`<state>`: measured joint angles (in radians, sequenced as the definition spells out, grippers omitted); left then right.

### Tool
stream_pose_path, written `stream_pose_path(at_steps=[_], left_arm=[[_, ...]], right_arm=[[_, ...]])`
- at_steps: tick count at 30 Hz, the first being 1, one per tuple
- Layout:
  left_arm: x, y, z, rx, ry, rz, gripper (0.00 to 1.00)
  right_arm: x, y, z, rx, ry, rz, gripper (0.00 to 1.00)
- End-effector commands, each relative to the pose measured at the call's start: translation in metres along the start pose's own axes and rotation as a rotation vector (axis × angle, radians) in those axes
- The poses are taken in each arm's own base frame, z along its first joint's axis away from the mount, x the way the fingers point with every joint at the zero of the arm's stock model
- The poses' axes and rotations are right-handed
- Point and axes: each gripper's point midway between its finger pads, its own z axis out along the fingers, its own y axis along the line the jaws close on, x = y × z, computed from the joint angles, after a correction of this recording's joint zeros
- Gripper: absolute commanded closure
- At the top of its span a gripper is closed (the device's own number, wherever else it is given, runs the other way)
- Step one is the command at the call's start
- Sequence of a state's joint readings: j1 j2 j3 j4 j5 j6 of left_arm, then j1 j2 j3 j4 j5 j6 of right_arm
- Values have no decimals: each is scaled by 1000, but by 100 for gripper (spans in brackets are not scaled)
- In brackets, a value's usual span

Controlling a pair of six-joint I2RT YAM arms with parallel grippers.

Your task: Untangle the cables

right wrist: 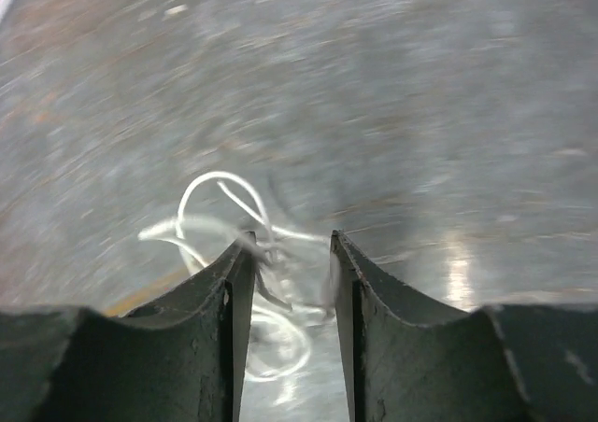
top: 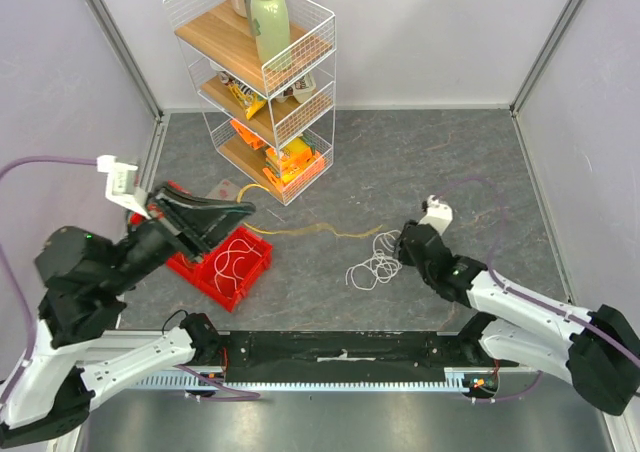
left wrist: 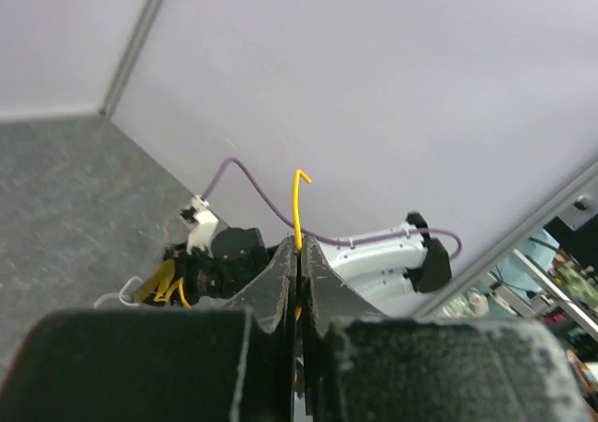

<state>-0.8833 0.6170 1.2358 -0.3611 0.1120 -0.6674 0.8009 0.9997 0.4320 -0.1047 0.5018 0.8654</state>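
**Left:** the left gripper (top: 243, 208) is raised above a red basket (top: 203, 276). Its 2 fingers are pressed fully together on a thin yellow cable (left wrist: 296, 207), whose hooked end stands up beyond the tips in the left wrist view. White wire loops (top: 236, 256) lie inside the basket.

**Centre:** a pale yellow cable (top: 330, 231) trails across the grey table (top: 430, 162), from beside the wire shelf rack (top: 300, 62) toward the right.

**Right:** a cluster of white cables (top: 372, 268) lies coiled on the table. The right gripper (right wrist: 290, 246) is low over the coils, jaws partly apart, with blurred white strands between the fingers. Nothing is visibly clamped.
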Motion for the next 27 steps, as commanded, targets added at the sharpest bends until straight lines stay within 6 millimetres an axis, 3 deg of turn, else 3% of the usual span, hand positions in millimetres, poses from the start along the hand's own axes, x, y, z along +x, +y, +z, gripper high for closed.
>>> stream_pose_path(at_steps=[1, 6, 11, 18, 27], left_arm=[[-22, 9, -15, -98, -44, 121, 98], [-28, 50, -18, -358, -16, 150, 98], [-35, 71, -10, -463, -10, 246, 98], [-30, 136, 4, -779, 87, 430, 98], [-89, 162, -1, -1000, 38, 538, 98]], right_arm=[[-6, -60, 2, 192, 15, 10, 52], [-13, -66, 0, 197, 13, -36, 42], [-7, -56, 6, 130, 62, -131, 30], [9, -49, 14, 65, 132, -214, 28], [11, -50, 17, 71, 142, -218, 28]])
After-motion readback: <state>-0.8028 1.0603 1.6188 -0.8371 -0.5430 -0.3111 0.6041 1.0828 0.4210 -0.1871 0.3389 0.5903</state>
